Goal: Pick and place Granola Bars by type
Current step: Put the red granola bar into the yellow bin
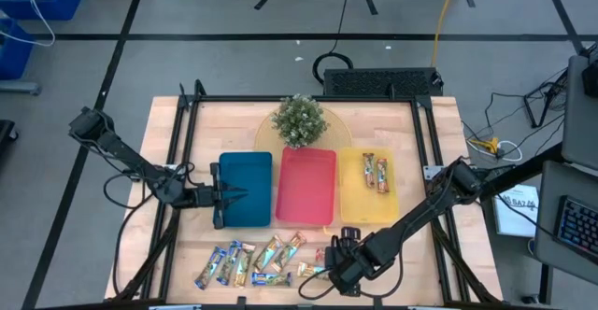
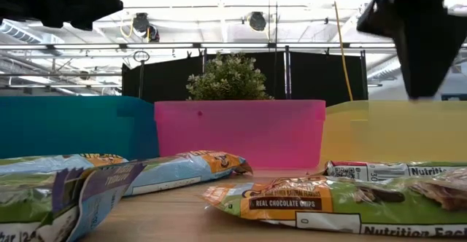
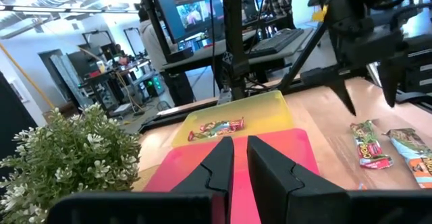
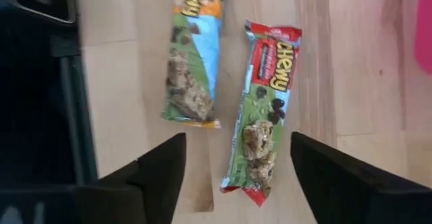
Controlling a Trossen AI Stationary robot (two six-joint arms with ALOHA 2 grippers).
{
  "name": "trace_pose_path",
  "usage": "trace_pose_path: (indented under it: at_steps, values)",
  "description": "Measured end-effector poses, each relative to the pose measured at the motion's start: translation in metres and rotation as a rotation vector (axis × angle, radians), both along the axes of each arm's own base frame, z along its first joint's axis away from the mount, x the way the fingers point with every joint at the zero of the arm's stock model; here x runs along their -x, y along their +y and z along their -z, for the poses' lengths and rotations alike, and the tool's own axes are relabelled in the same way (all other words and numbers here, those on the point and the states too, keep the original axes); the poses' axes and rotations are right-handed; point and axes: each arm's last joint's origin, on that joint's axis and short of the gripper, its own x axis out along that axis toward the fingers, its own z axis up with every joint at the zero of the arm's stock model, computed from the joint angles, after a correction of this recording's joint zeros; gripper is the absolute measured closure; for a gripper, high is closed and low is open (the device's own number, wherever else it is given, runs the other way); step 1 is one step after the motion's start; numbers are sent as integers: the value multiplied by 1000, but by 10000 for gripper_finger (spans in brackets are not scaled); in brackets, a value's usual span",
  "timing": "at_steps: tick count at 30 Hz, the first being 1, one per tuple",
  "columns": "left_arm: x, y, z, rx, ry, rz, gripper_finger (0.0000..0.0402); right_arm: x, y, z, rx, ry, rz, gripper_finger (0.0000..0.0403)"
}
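Several granola bars (image 1: pixel 252 261) lie flat on the wood near the table's near edge. Two more bars (image 1: pixel 375 172) lie in the yellow tray (image 1: pixel 358 203). My right gripper (image 1: pixel 334 258) hovers open above the right end of the loose group. In its wrist view (image 4: pixel 236 142) the fingers stand either side of a red-green bar (image 4: pixel 263 116), with a blue-orange bar (image 4: pixel 192 55) beside it. The low view shows this gripper (image 2: pixel 423 45) raised clear of the table. My left gripper (image 1: pixel 243 196) waits slightly open over the blue tray (image 1: pixel 252 175), pointing toward the red tray (image 3: pixel 240 143).
The blue tray, red tray (image 1: pixel 306 184) and yellow tray sit side by side at mid-table. A small potted plant (image 1: pixel 299 119) stands just behind the red tray. Metal frame rails (image 1: pixel 177 151) run along the table's left and right sides. Bare wood lies between the trays and the bars.
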Motion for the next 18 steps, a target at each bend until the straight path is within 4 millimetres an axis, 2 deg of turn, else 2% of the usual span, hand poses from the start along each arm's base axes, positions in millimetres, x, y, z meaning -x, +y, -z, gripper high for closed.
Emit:
trace_pose_path:
  at_steps: [6,13,18]
  values:
    - [0,0,0,-2,0,-1,350,7,-7,20,20,44,47,126]
    - [0,0,0,-24,3,-1,350,13,-13,47,-5,15,51,134]
    - [0,0,0,-30,3,-1,350,19,-22,59,-2,39,138,141]
